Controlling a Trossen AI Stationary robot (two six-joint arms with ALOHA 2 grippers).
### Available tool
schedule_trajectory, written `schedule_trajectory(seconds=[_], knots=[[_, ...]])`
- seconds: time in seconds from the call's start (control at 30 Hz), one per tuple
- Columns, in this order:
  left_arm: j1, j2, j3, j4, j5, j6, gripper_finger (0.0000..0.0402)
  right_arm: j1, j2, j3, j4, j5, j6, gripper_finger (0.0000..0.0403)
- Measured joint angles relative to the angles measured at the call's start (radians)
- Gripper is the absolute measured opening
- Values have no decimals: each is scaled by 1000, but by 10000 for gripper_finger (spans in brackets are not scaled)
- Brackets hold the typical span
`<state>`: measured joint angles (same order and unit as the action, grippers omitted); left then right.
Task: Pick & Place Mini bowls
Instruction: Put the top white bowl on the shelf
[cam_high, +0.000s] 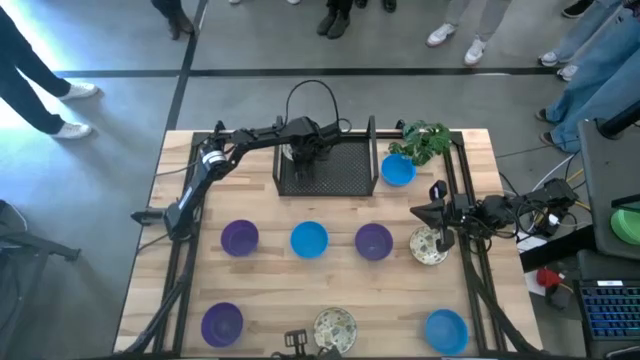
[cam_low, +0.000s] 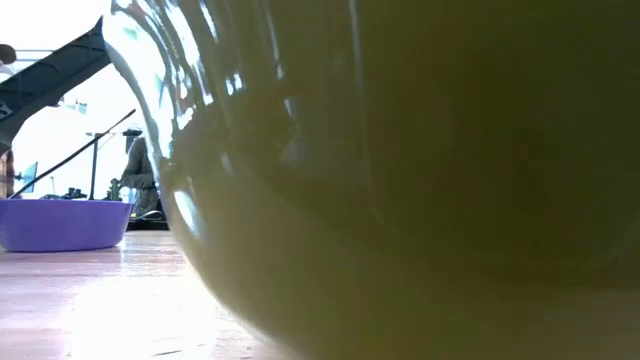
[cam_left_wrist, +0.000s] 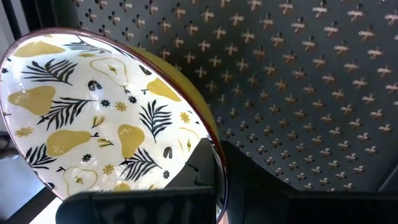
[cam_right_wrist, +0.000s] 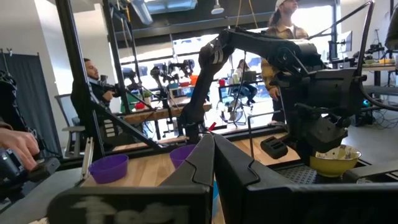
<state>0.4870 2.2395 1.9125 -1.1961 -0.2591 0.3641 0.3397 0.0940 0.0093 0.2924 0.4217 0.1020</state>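
Observation:
My left gripper (cam_high: 300, 152) reaches over the black mesh tray (cam_high: 345, 172) at the table's far middle. It is shut on a cream mini bowl with a pear-and-leaf pattern (cam_left_wrist: 93, 118), yellow outside, also seen in the right wrist view (cam_right_wrist: 336, 160). Other mini bowls stand upright on the wood: purple (cam_high: 240, 238), blue (cam_high: 309, 239), purple (cam_high: 373, 241) and cream (cam_high: 430, 245) in a row, and blue (cam_high: 398, 170) by the tray. My right gripper (cam_high: 432, 212) waits shut at the right, holding nothing. My left gripper pinches the bowl's rim (cam_left_wrist: 208, 134), one finger inside the bowl (cam_left_wrist: 200, 169) and one outside (cam_left_wrist: 249, 171). The fingers come from above, pointing steeply down. The bowl sits mouth up below them, low over the tray's mesh floor (cam_left_wrist: 298, 93); whether it touches the floor I cannot tell.
Near the front edge stand a purple bowl (cam_high: 222, 323), a cream bowl (cam_high: 335, 325) and a blue bowl (cam_high: 446, 330). A green plant (cam_high: 425, 140) stands right of the tray. My left arm has an arched cable (cam_high: 311, 95). People stand beyond the far edge.

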Motion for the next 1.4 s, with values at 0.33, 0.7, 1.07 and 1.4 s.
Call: schedule_trajectory(seconds=[0.33,0.7,1.07,1.4], knots=[[0,0,-1,10,9,-3,12,0,0,0,0,0,0,8],[0,2,-3,32,13,-1,36,0,0,0,0,0,-1,8],[0,2,-3,42,6,-4,39,0,0,0,0,0,-1,8],[0,2,-3,50,4,-5,39,0,0,0,0,0,-1,8]])
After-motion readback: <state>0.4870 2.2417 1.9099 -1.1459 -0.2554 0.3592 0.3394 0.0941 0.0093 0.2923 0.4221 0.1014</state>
